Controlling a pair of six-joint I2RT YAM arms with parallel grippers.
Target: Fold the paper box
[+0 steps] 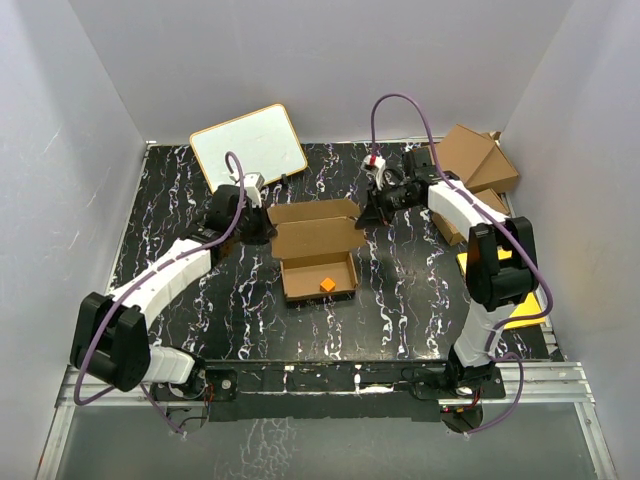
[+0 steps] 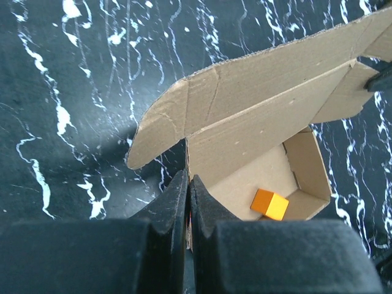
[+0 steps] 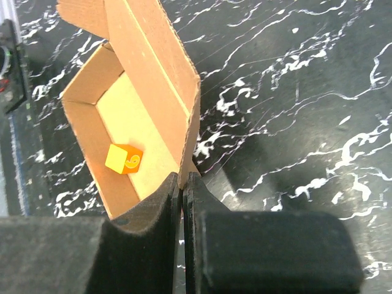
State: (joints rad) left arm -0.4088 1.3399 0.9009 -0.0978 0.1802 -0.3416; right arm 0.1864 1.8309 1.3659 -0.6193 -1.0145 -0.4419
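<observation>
One open box [image 1: 318,262] sits central on the table [image 1: 200,300], a cube [image 1: 327,284] in its near tray. The left gripper [image 2: 188,184] and right gripper [image 3: 182,184] each pinch tight on a side edge of the raised lid. Beyond lie a whiteboard [image 1: 248,145] and cartons [image 1: 480,160].

Table [image 1: 400,300]: black top, white marble veining, walled on three sides by pale panels. Centre: paper box [image 1: 318,250], brown cardboard, tray part flat on surface, lid flap open toward far side. Far left edge: whiteboard [image 1: 248,145] with wooden frame, lying skewed. Far right corner: stack of larger brown cartons [image 1: 478,160], overlapping one another. Right edge: yellow sheet [image 1: 525,310], partly hidden under arm. Near edge: mounting rail [image 1: 330,378] carrying both arm bases.
</observation>
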